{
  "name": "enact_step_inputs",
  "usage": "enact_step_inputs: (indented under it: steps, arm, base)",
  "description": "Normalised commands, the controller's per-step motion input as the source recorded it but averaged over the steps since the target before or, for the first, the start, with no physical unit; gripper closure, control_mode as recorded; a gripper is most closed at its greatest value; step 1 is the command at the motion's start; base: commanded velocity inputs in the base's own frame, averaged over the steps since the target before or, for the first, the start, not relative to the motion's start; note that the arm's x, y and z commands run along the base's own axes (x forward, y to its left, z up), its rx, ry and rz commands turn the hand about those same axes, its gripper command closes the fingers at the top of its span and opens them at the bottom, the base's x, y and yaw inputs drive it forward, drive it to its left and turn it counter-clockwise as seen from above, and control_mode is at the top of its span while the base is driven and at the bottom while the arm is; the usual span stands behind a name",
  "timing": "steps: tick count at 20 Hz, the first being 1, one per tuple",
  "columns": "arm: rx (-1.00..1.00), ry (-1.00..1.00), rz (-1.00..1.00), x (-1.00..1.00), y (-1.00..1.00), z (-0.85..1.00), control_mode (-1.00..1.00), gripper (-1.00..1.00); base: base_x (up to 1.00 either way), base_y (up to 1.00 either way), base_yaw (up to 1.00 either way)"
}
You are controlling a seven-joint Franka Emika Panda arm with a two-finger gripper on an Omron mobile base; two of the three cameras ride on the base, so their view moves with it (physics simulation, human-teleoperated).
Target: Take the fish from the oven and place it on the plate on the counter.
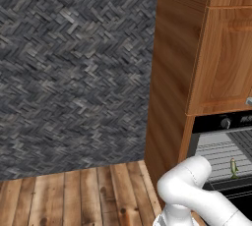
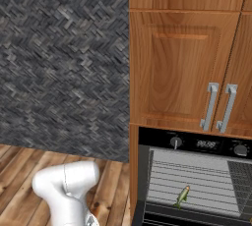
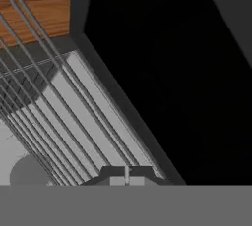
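well, on the left a grey herringbone wall (image 1: pixel 74 72) is filling the background above a wooden plank floor (image 1: pixel 74 195). moving right, tall wooden cabinets (image 2: pixel 182 68) are standing over the oven (image 2: pixel 197 181), which is sitting open with its wire rack (image 2: pixel 197 181) showing. the fish (image 2: pixel 182 196) is lying on that rack near its front edge, untouched. in the hand view the gripper (image 3: pixel 126 177) is pointing along rack wires (image 3: pixel 74 117) toward the dark oven interior, fingertips (image 3: pixel 117 181) pressed together with nothing between them; whether the fish is left or right of the jaws, i cannot tell.
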Motion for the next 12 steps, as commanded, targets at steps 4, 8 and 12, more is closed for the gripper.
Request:
enact_step_inputs:
  steps: [4, 8, 12]
  arm:
    - [-0.04, -0.16, 0.01, -0.09, 0.0, 1.0, -1.0, 1.0]
    - [-0.06, -0.24, 0.01, -0.05, 0.0, 1.0, -1.0, 1.0]
    - [-0.08, -0.21, 0.01, -0.01, 0.0, 1.0, -1.0, 1.0]
  base:
    - [0.0, 0.0, 0.0]
    - [0.0, 0.0, 0.0]
    - [0.0, 0.0, 0.0]
